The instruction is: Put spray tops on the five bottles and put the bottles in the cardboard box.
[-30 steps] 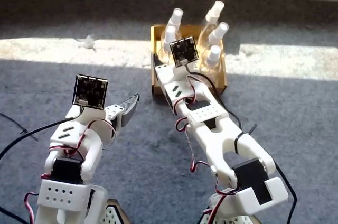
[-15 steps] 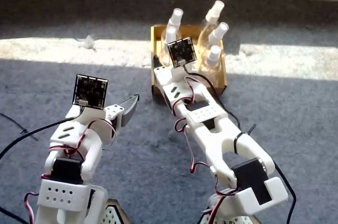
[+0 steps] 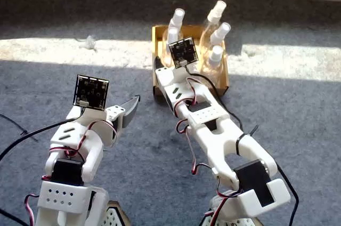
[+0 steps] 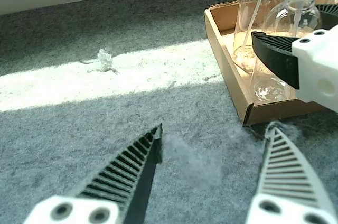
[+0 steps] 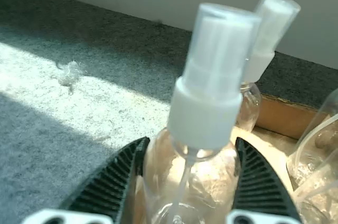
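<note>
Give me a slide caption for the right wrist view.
Right pincer open around a spray-topped bottle at the cardboard box, another capped bottle behind.

My right hand (image 5: 190,152), open around the clear plastic bottle with a white spray top (image 5: 211,92) in the shallow brown cardboard box (image 3: 156,39), has edged slightly left in the last second

bottle (image 5: 190,182) clear | spray tops (image 5: 214,76) white | cardboard box (image 4: 227,55) tan | carpet (image 3: 144,175) grey | left pincer (image 4: 215,128) black, ribbed

No legible txt, labels, nos. or signs on bottles (image 3: 215,55) or cardboard box (image 4: 274,112).
</note>
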`<action>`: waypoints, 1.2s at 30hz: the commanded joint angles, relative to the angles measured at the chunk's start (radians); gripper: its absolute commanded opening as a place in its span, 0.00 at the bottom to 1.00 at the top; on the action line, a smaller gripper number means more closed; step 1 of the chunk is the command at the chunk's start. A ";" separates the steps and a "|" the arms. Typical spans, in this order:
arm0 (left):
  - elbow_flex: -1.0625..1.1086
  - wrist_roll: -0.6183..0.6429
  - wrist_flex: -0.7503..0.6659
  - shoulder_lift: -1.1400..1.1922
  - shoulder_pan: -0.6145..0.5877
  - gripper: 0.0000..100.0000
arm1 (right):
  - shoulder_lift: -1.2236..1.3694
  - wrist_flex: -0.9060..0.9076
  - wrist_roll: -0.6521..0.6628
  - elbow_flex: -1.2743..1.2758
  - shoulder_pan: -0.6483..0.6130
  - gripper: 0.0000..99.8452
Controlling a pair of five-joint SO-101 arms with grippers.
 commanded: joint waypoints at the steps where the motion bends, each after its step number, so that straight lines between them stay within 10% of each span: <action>1: -0.005 -0.003 -0.017 -0.008 -0.012 0.28 | -0.008 0.016 -0.005 -0.012 -0.010 0.19; 36: -0.005 -0.005 -0.020 -0.008 -0.012 0.28 | -0.111 0.068 -0.005 -0.022 -0.004 0.27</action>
